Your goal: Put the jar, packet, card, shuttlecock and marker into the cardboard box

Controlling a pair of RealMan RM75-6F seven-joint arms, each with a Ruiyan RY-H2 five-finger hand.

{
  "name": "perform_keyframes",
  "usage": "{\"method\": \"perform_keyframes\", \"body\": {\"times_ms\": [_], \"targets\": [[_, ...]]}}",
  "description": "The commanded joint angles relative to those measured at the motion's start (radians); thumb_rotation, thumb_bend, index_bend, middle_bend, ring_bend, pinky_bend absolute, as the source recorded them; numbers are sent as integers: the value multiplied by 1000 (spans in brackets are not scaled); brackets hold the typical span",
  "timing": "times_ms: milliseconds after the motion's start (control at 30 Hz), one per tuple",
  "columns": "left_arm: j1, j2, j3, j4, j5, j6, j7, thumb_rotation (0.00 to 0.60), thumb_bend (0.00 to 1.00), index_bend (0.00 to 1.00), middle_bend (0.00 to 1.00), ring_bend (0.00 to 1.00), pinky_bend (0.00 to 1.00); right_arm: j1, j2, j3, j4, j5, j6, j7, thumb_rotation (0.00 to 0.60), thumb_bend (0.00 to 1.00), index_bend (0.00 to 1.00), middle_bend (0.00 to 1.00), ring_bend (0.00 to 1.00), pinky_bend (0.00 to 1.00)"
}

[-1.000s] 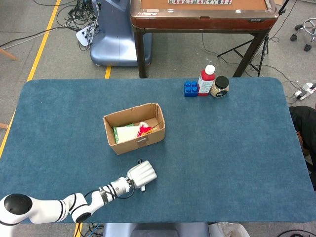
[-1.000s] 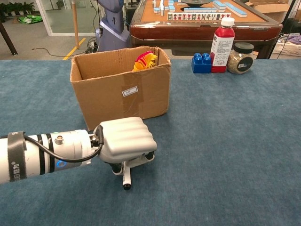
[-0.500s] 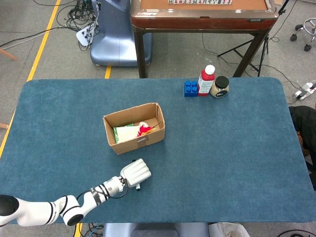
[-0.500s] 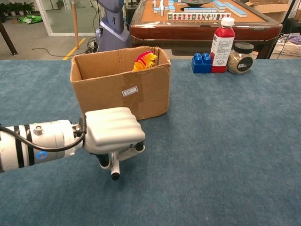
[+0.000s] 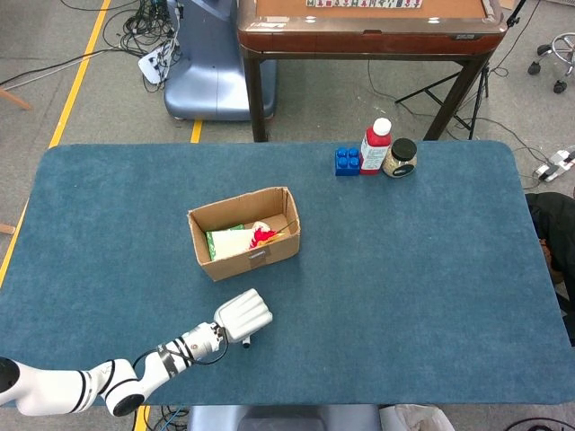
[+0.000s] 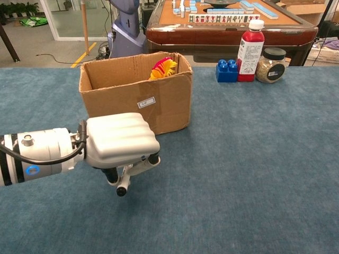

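1 hand visible: left hand [image 6: 121, 142] sits palm-down in front of the cardboard box [image 6: 139, 103], fingers curled around the marker [image 6: 123, 184], whose dark tip sticks out below the palm and toward the camera; whether it touches the blue table [image 5: 422, 269] I can't tell. Box sits left of table center and already holds the shuttlecock [image 6: 164, 67] with red and yellow feathers, plus a green packet [image 5: 223, 241] and something white beside it. Jar [image 5: 400, 157] stands at the far edge, just beside a red bottle [image 5: 375, 145] and a blue block [image 5: 347, 162], well apart from the box.
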Motion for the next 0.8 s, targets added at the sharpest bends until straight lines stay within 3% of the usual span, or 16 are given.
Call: {"method": "perform_keyframes", "body": {"times_ms": [33, 533, 800], "targets": [[1, 15, -5, -22, 5, 8, 11, 600, 167, 752, 883, 986, 1000, -1, 0, 0, 0, 0, 1, 1, 600, 191, 257, 351, 262, 392], [13, 134, -22, -159, 3, 43, 91, 600, 167, 752, 884, 986, 1000, 0, -1, -2, -2, -5, 2, -4, 600, 191, 257, 351, 262, 392], [53, 270, 11, -282, 23, 81, 128, 600, 167, 753, 885, 986, 1000, 3, -1, -2, -3, -4, -2, -9, 600, 191, 257, 351, 262, 392]]}}
